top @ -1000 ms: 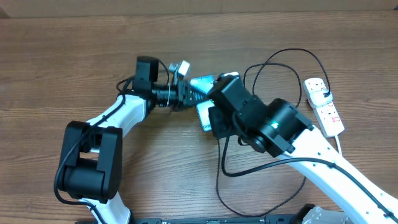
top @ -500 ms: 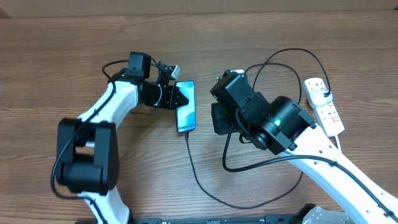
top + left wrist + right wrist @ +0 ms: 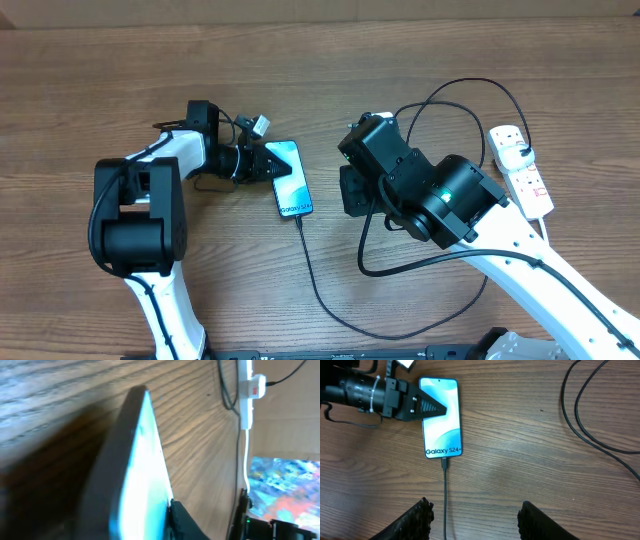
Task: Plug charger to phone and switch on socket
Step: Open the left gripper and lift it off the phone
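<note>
I cannot tell if the left gripper [image 3: 265,166], astride the phone [image 3: 290,180] edge, grips it; the right gripper [image 3: 477,517] gapes empty. Retracting could unseat the charger [image 3: 444,485].

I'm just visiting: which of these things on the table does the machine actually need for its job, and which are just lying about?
Needed: phone, charger cable at its bottom end, white socket strip.
Lying about: no spare items visible; only the wooden table underneath.
</note>
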Action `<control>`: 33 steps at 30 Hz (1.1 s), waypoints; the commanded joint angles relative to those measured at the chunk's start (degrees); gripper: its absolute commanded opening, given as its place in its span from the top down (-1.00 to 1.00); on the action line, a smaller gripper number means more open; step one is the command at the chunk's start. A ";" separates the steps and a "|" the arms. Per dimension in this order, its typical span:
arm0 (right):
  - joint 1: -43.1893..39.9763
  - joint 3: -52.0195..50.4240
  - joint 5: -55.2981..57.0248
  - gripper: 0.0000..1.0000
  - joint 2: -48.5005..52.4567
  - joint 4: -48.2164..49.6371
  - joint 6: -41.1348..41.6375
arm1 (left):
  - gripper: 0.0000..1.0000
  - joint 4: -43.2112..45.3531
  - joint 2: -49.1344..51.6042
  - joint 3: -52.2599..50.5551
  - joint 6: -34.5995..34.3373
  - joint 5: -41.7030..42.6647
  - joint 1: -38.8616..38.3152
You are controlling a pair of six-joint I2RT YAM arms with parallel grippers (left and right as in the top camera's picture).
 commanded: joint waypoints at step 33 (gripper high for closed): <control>-0.17 -0.15 0.74 -0.35 -0.39 3.87 1.53 | 0.21 -11.80 2.01 10.62 3.52 -24.72 -2.71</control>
